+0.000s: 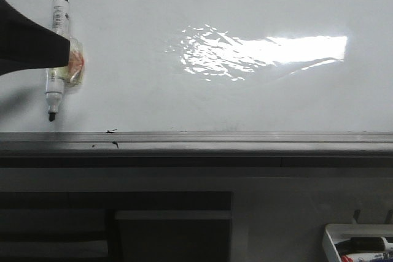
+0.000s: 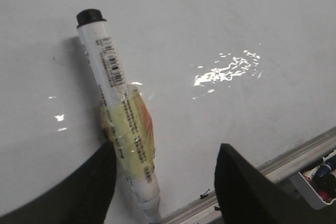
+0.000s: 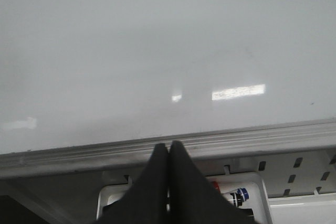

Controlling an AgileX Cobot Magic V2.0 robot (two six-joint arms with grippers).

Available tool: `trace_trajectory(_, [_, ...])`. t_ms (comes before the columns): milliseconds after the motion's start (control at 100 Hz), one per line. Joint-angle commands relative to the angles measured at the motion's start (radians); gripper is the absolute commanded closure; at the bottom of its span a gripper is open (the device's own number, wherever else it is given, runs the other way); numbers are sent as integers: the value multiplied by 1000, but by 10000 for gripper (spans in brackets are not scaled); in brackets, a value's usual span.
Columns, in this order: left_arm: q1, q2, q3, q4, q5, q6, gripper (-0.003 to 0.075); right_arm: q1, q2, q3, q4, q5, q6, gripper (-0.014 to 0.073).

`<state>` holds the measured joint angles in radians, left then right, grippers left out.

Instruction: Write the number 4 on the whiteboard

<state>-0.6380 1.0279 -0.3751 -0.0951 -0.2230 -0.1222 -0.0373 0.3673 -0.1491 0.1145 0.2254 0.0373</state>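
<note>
The whiteboard [image 1: 184,16] fills the upper front view, with a glare patch [image 1: 264,53] and a grey ledge [image 1: 245,142] along its lower edge. No number 4 shows on it in any view. A white marker [image 1: 59,19] with a black cap, wrapped in yellowish tape, lies against the board at the far left, tip down. My left gripper [image 1: 66,50] reaches over its middle. In the left wrist view the gripper [image 2: 167,153] is open, and the marker [image 2: 113,72] lies beside one finger [image 2: 89,182]. My right gripper [image 3: 169,146] is shut and empty, below the ledge [image 3: 236,140].
Small black ink specks [image 1: 111,131] sit by the ledge near the marker's tip. A white tray [image 1: 334,237] with spare markers hangs below the ledge at the lower right. It also shows in the right wrist view [image 3: 260,195] and the left wrist view [image 2: 307,190].
</note>
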Motion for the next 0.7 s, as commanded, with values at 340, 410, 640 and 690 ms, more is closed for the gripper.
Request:
trace_trajectory(340, [-10, 124, -43, -87, -94, -7, 335, -1, 15, -35, 0, -104, -10, 655])
trace_trajectory(410, [-10, 146, -43, -87, -126, -7, 335, -1, 15, -35, 0, -103, -10, 655])
trace_trajectory(640, [-10, 194, -43, -87, -170, -7, 514, -1, 15, -35, 0, -102, -10, 655])
trace_trajectory(690, [-10, 194, -43, -87, -168, -2, 605, 1, 15, -35, 0, -102, -10, 655])
